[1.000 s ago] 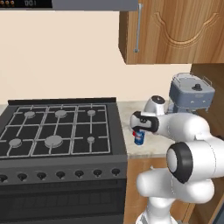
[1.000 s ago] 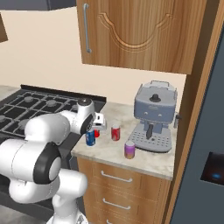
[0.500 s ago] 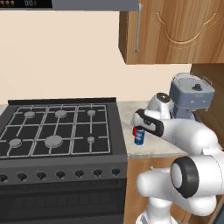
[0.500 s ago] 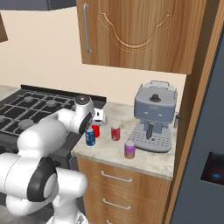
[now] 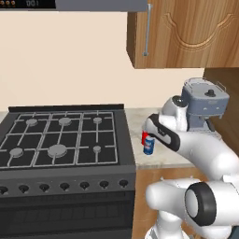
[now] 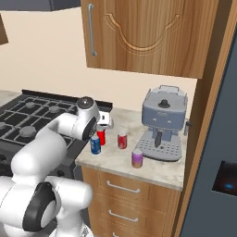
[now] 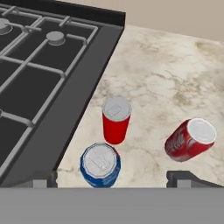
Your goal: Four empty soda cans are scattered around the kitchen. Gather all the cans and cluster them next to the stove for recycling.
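Observation:
Three soda cans stand upright on the marble counter just right of the stove: a blue-and-white can, a red can behind it, and a reddish-pink can to the right. The right base view has the blue-and-white can, red can, reddish-pink can and a pale pink-lilac can nearer the counter's front. My gripper hangs open above the red can, holding nothing. From the base views the gripper hovers over the two cans nearest the stove.
A grey-blue coffee machine stands at the back right of the counter, against a tall wooden panel. Wooden wall cabinets hang above. The stove's raised back edge and grates lie to the left. Drawers sit below the counter.
My hand has lifted up and away from the red can, which stays standing on the counter. The arm's elbow has swung outward. The other cans have not moved.

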